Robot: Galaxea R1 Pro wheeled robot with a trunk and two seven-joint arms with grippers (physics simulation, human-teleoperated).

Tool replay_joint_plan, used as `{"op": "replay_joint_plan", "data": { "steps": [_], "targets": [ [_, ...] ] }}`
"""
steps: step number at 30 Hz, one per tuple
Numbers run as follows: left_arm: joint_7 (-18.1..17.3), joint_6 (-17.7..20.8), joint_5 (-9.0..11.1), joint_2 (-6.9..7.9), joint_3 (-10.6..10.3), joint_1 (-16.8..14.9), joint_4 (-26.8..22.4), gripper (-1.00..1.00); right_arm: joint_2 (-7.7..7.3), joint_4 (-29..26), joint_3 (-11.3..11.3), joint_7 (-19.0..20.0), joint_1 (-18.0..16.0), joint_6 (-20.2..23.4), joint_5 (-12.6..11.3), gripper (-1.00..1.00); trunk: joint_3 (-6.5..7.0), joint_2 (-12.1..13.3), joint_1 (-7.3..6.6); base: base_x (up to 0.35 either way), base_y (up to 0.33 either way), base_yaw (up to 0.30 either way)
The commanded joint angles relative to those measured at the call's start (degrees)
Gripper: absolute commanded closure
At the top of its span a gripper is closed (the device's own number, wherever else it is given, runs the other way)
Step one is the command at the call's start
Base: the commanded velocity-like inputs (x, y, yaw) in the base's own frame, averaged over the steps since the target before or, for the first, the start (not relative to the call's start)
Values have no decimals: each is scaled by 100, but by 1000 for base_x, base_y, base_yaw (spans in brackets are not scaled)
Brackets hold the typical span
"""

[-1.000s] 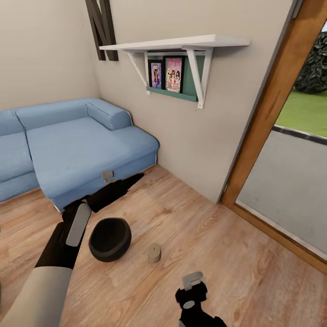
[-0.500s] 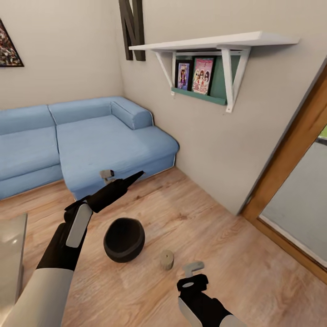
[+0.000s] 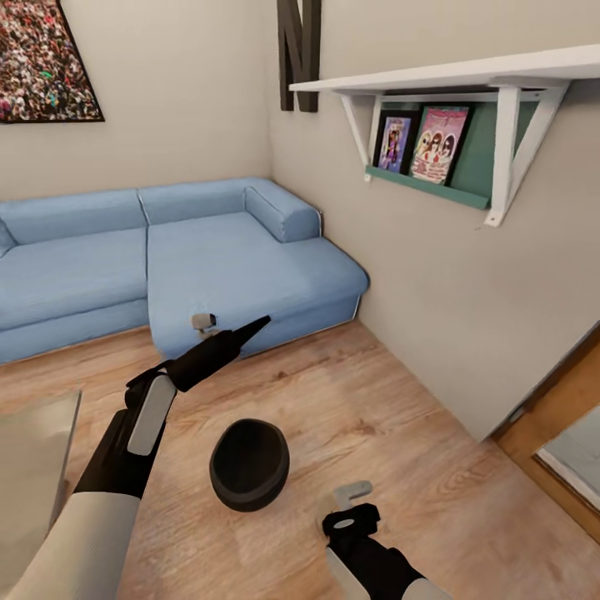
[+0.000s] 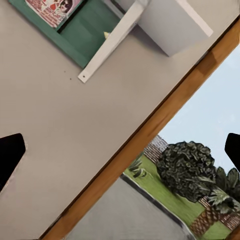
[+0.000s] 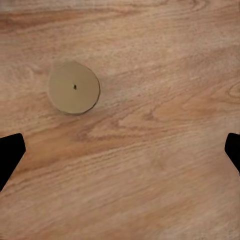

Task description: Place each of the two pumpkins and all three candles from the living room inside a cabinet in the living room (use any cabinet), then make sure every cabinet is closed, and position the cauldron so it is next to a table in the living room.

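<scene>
On the wooden floor [image 3: 400, 433] in the corner of the living room, the black cauldron [image 3: 249, 463] is seen standing upright, its mouth open to the ceiling, just ahead of the robot and well apart from the blue sofa [image 3: 208, 258]. The right gripper [image 5: 120, 150] is held low and pointed straight down at the boards; its jaws are spread wide, the dark tips at the two edges of the wrist picture, and nothing is held between them. A candle [image 5: 74, 87] is caught from above in that wrist view as a pale round top with a dark wick dot, standing on the floor off to one side of the open jaws, not between them. The posture is judged to be a line-up for a top-down pick, with the gripper yet to be centred over the candle.

The left gripper [image 4: 120, 150] is raised and stretched forward toward the wall, also wide open and empty; it is aimed at the white shelf [image 3: 467, 75] and the wooden door frame [image 4: 150, 130], plainly kept out of the way. A glass table edge [image 3: 33, 467] is glimpsed at the robot's left. No cabinet or pumpkin is visible. The cauldron sits close to the candle's likely spot and could be knocked by the descending arm.
</scene>
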Motion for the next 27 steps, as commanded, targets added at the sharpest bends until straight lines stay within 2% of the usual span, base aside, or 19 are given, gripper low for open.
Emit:
{"op": "replay_joint_plan", "data": {
  "steps": [1,6,9,12,18,27],
  "targets": [
    [0,-6,0,0,-2,0,0,-100,4,0,4,13,0,4,8,-100,0,0,0,336,0,291],
    [-3,-11,0,0,-11,6,0,-100,8,-9,75,27,14,7,26,-100,0,0,0,329,0,291],
    [-5,-15,0,0,-13,11,0,-100,0,-16,330,43,20,-5,31,-100,0,0,0,199,0,182],
    [-10,-20,4,0,-13,51,0,-100,-12,-20,473,107,26,-42,44,-100,0,0,0,45,0,40],
    [-15,-22,4,-7,-13,70,0,-100,-42,-15,523,138,29,-242,50,-100,0,0,0,35,-20,4],
    [-11,-13,0,-9,-83,70,0,-100,-51,-1,526,140,36,-313,50,-100,0,0,0,273,-145,0]
  ]
}}
